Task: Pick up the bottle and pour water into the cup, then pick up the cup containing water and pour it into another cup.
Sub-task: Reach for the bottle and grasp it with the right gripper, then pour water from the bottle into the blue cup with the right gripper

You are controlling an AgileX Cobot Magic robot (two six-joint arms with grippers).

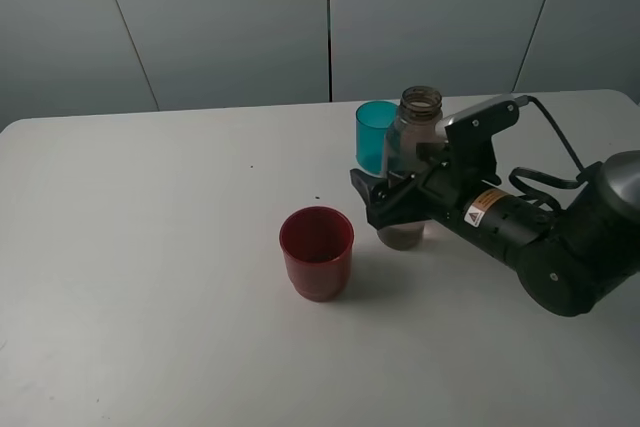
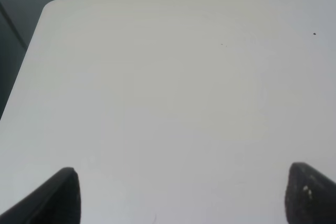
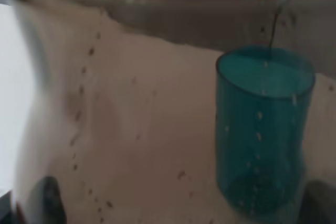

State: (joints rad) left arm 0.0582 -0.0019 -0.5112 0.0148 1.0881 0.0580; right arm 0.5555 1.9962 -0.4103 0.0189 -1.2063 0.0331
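The bottle point(image 1: 410, 142) stood upright and uncapped on the table point(image 1: 150, 247), right of centre. The right gripper point(image 1: 388, 199) reached in low from the right, jaws spread wide with the bottle's lower body between them; whether they touched the plastic could not be told. The teal cup point(image 1: 373, 135) stood just behind the bottle, to its left, and showed blurred through the bottle's wall in the right wrist view. The red cup point(image 1: 316, 252) sat near, in front and left, apart from both. The left gripper point(image 2: 186, 195) hung above the table, its 2 fingertips wide apart.
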